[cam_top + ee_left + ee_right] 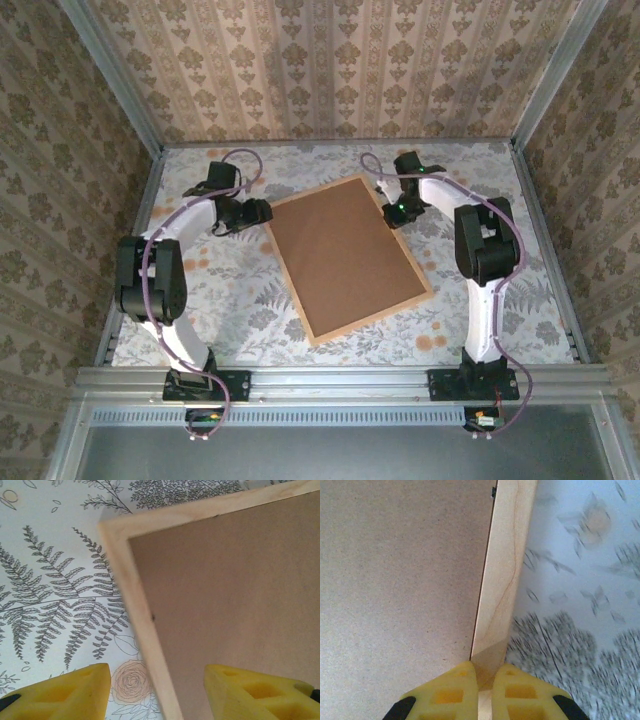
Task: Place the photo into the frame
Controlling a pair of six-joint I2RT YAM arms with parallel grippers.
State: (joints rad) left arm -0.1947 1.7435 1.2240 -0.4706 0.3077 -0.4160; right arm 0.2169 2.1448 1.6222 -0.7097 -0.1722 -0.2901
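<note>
Yellow fingers (452, 690) of the right end effector (486, 675) clench the light wood moulding of the frame (502, 580) at lower centre. The left end effector (157, 677) is released, straddling the opposite edge. Board-up and skewed, the frame lies mid-counter (230, 295).

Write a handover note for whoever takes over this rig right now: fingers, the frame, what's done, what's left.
Right gripper: shut on the frame, on its right edge near the far end.
Left gripper: open, fingers either side of the frame's far left corner, not gripping.
Frame: lying on the table, brown board up.
Done: right grip taken.
Left: the board hides whether the photo is inside; check that.
</note>
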